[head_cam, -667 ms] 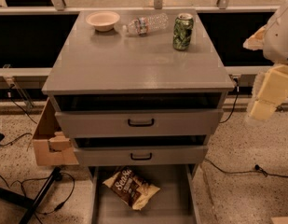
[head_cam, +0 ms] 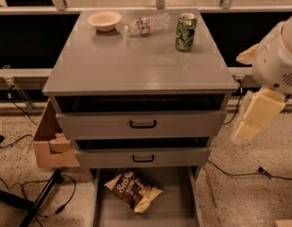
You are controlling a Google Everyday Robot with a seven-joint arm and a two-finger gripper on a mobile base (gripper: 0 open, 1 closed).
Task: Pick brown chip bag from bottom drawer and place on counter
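Observation:
The brown chip bag (head_cam: 132, 189) lies flat on the floor of the open bottom drawer (head_cam: 176, 207), towards its left back. The counter (head_cam: 136, 63) is the grey top of the cabinet above it. My gripper (head_cam: 252, 86) hangs in the air to the right of the cabinet, about level with the top drawer and well above and to the right of the bag. Its two pale fingers stand apart, one (head_cam: 257, 115) low and one (head_cam: 247, 56) high, with nothing between them.
On the counter's far edge stand a pale bowl (head_cam: 104, 20), a lying plastic bottle (head_cam: 148, 23) and a green can (head_cam: 185, 31). The two upper drawers (head_cam: 142, 124) are pulled slightly out. A cardboard box (head_cam: 48, 143) sits left of the cabinet, and cables lie on the floor.
My gripper has moved a little down and to the left, closer to the cabinet's right side. The bag and drawers have not moved.

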